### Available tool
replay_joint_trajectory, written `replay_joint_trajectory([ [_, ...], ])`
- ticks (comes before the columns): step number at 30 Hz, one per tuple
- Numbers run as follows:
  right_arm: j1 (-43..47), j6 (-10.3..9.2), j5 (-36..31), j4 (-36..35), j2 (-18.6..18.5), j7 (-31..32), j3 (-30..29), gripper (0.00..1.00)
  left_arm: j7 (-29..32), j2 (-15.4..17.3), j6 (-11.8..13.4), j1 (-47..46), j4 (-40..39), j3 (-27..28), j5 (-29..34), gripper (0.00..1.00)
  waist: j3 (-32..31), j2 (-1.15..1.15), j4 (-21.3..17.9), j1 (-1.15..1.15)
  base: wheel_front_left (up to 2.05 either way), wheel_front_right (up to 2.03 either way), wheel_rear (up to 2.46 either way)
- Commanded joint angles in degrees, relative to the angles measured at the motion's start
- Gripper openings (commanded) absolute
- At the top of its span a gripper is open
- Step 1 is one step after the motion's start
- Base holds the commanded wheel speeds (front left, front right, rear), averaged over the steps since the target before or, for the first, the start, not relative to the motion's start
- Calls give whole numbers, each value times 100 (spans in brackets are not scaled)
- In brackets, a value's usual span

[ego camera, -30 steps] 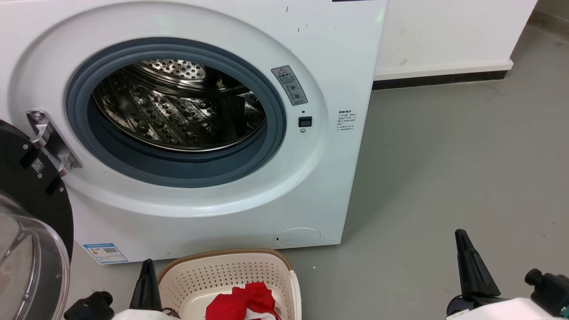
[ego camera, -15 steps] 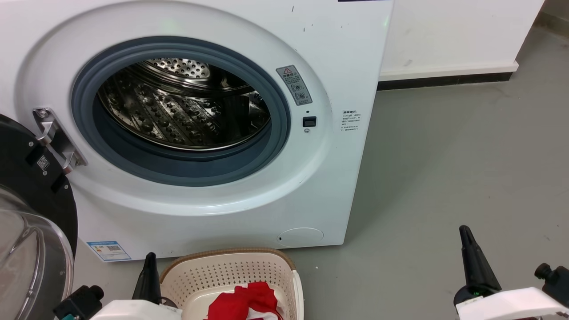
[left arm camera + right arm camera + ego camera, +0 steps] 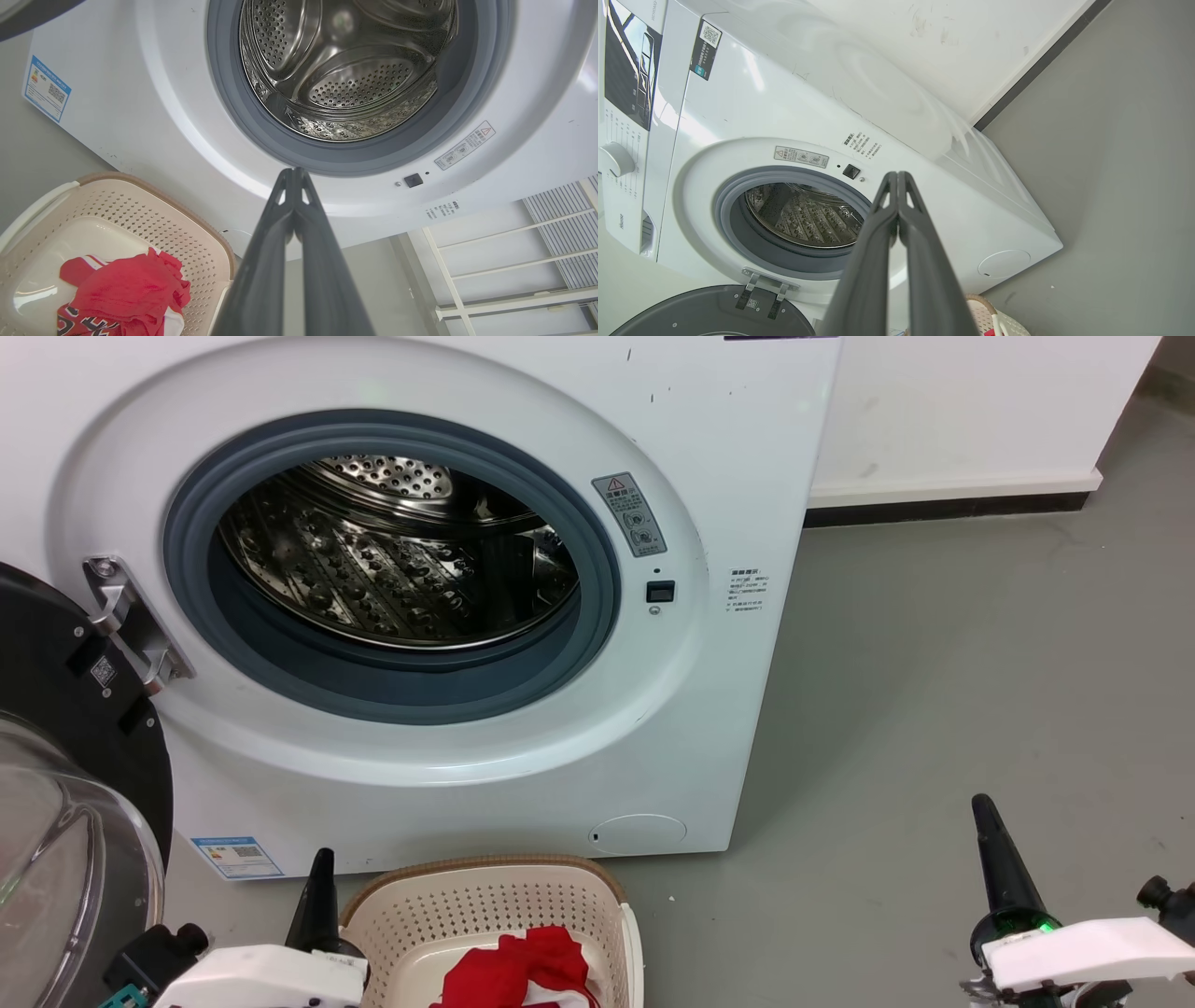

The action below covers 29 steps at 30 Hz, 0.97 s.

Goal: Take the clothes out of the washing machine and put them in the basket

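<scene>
The washing machine [image 3: 738, 439] is seen front-on with its black-rimmed glass door [image 3: 65, 775] swung open at the left and bare steel drum [image 3: 392, 569] exposed. The basket [image 3: 485, 896] is set on the grey floor [image 3: 952, 653] just before the machine. The clothes [image 3: 518, 971] are lying inside the basket, red with white trim. The left gripper [image 3: 293, 172] is held just beside the basket's left rim, fingers pressed together with nothing pinched, apart from the clothes, pointed at the porthole. The right gripper [image 3: 896, 175] is held over bare floor well to the right of the basket, fingers likewise pressed together and empty. A blue-edged energy label [image 3: 236, 857] with QR code is stuck at lower left; a grey warning sticker [image 3: 631, 513] with red triangle is beside the gasket; a small text block [image 3: 749, 590] is too small to read. Black-and-white lettering [image 3: 77, 324] on the clothes is partly hidden. A brand word [image 3: 620, 221], apparently "Hisense", is printed near the dial [image 3: 614, 158].
</scene>
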Motion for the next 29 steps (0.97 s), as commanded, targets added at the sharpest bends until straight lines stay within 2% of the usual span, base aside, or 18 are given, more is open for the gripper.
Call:
replay_joint_trajectory([
  [1,-153,-1,166,-7,-36,23,-22,0,44,25,-46,-166,-31,34,-168,0,0,0,6,0,0,0,0],
  [29,-493,-1,1971,385,-28,478,-231,0,491,15,-371,-491,199,173,-1998,0,-5,0,149,0,0,0,0],
])
